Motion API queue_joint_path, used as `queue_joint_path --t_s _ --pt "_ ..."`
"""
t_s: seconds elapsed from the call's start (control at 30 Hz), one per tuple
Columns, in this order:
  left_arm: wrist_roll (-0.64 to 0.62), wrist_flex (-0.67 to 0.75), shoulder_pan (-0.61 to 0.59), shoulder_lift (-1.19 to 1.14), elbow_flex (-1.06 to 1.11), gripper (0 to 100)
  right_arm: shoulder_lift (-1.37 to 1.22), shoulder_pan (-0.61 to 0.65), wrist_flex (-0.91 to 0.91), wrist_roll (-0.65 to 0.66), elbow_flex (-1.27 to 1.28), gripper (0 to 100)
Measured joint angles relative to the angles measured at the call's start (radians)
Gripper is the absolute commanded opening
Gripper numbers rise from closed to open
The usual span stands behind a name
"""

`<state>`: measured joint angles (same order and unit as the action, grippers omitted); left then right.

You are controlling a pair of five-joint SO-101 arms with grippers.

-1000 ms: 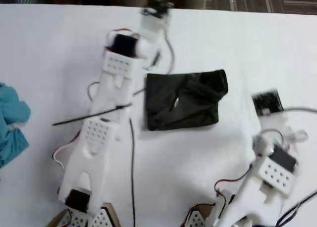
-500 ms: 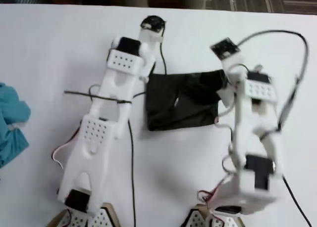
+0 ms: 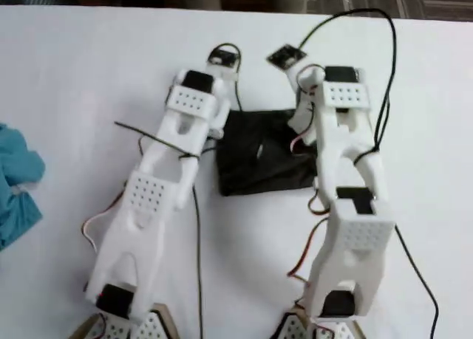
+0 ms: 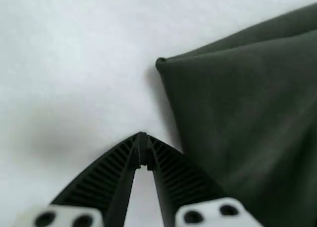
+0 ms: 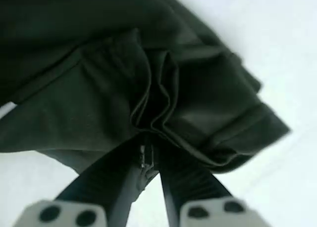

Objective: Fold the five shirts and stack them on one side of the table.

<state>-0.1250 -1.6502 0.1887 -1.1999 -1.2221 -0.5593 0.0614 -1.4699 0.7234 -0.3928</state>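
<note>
Mid-task at the folding table: my two arms meet over a dark shirt (image 3: pixel 251 173) lying roughly squared, partly folded, in the middle of the white tabletop (image 3: pixel 89 58). My left arm (image 3: pixel 148 199) reaches to the shirt's upper left corner in the overhead frame, and its jaws are closed tip to tip on nothing, resting on bare tabletop just beside that neat corner. My right arm (image 3: pixel 347 228) reaches over the shirt's upper right part. Its jaws are also drawn together, their tips pressed into a bunched ridge of cloth, and I cannot tell whether any fabric is pinched between them. At the left edge of the overhead frame, well apart from both arms, a crumpled teal shirt (image 3: pixel 15 184) waits unfolded. By my reading, the fold on the dark shirt is being tidied rather than begun, since the left side looks crisp while the right side is rumpled. The next move calls for smoothing or tucking that bunched edge flat, then carrying the finished bundle to one side to start the stack.
</note>
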Motion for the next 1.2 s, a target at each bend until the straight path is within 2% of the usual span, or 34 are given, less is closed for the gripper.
queue_joint_path --t_s 0.2,0.53,0.77,0.93,1.03,1.2 --pt "0.0 0.0 0.0 0.0 0.0 2 -0.012 -0.005 -0.12 0.009 -0.015 2.2" --pt "0.0 -0.002 -0.028 -0.011 -0.124 2 0.157 -0.021 -0.25 0.152 -0.005 2.2" --pt "0.0 -0.112 -0.198 -0.011 -0.259 2 0.186 -0.029 0.034 -0.014 -0.003 2.4" --pt "0.0 -0.117 -0.334 -0.011 -0.319 2 0.081 -0.008 0.083 -0.051 -0.003 6.4" --pt "0.0 -0.117 -0.367 -0.012 -0.319 2 0.037 -0.008 0.074 0.026 -0.009 9.1" --pt "0.068 -0.117 -0.388 -0.017 -0.319 2 0.026 0.032 -0.086 0.327 -0.089 10.1"
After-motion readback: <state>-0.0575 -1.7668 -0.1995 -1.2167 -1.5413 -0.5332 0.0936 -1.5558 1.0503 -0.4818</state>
